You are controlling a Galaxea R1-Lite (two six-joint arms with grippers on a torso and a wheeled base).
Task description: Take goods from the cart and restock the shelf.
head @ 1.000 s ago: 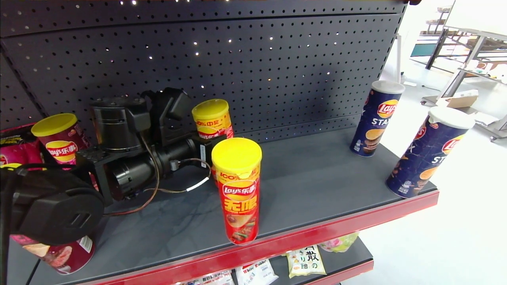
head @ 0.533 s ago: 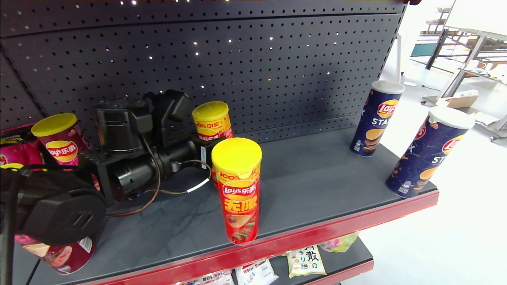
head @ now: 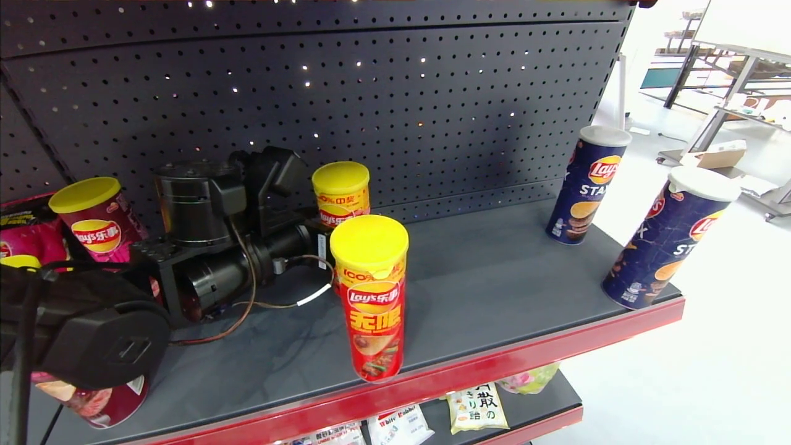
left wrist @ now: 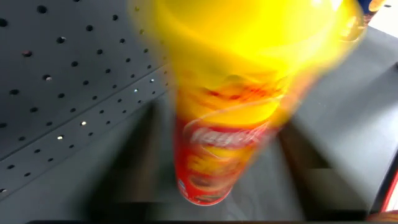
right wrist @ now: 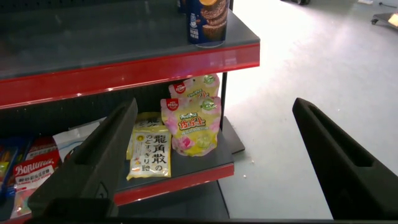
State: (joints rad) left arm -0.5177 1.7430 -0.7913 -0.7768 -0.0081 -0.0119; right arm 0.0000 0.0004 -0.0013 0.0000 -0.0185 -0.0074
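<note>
**Yellow-lidded can at the back of the shelf**

Yellow lid uppermost, the can [head: 341,190] stands upright on the shelf [head: 494,278]. The left pincer [head: 325,230] is opening round its lower half. Whether the can's base touches the shelf cannot be told, as the pincer's fingertips and the can's foot are hidden. The pegboard [head: 432,111] lies just beyond the can, on the side away from the pincer.

A front can [head: 369,296], red with a yellow lid, stands just beside the left pincer, on the side nearer the shelf's red edge. A blue can [head: 587,185] and a second blue can [head: 670,238] at the shelf's corner stand well apart from the pincer, off to its right. A red can [head: 93,213] stands to its left, behind the arm.

The right pincer [right wrist: 214,109] is spread wide and grips nothing. It hangs low, in front of the lower shelf [right wrist: 186,180]. Pouches [right wrist: 189,118] lie on that shelf straight ahead of its parted fingers [right wrist: 87,174]. The second blue can stands above the pincer, at the end of the red-edged shelf.
</note>
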